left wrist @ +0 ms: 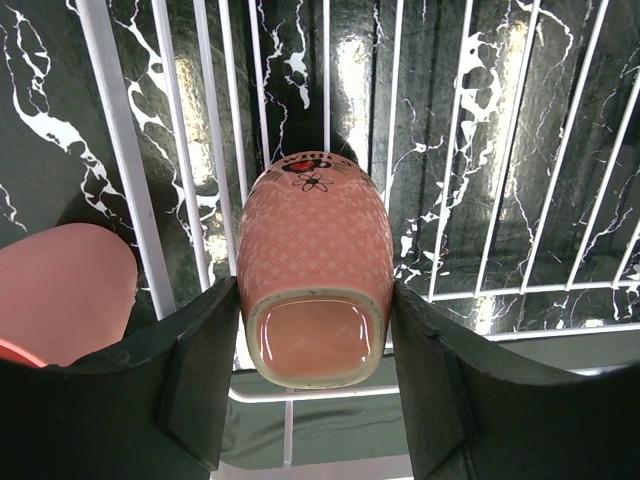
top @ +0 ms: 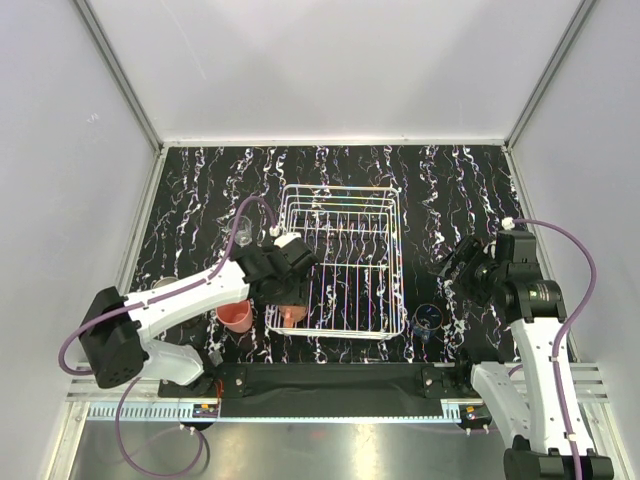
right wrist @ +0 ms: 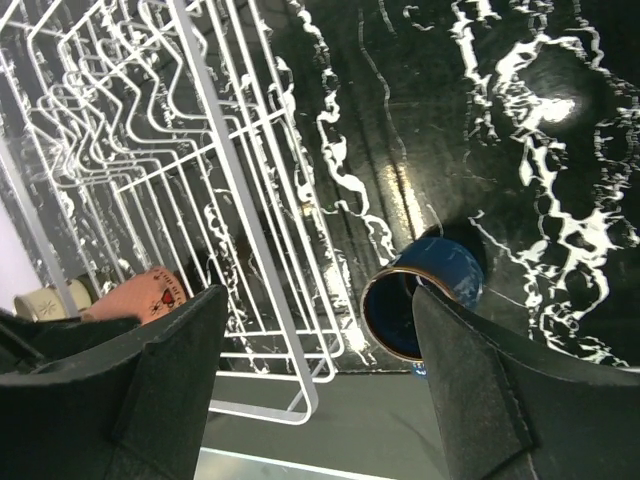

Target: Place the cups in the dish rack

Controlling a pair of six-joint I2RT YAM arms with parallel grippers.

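Note:
The white wire dish rack (top: pixel 385 215) stands mid-table. My left gripper (top: pixel 291 297) is shut on a salmon-orange patterned cup (left wrist: pixel 315 250). The cup is upside down, base toward the camera, over the rack's wires (left wrist: pixel 120 170) in the near-left corner. The pink tumbler (top: pixel 237 317) stands just outside the rack's left side and also shows in the left wrist view (left wrist: pixel 60 290). My right gripper (top: pixel 452 272) is open and empty above the dark blue cup (right wrist: pixel 430 285), which stands on the table right of the rack (right wrist: pixel 215 130). A clear glass (top: pixel 243 228) stands left of the rack.
A cream cup (right wrist: pixel 45 300) shows beyond the rack at the left edge of the right wrist view. A black mat strip (top: pixel 330 380) runs along the table's near edge. White walls enclose the table on three sides.

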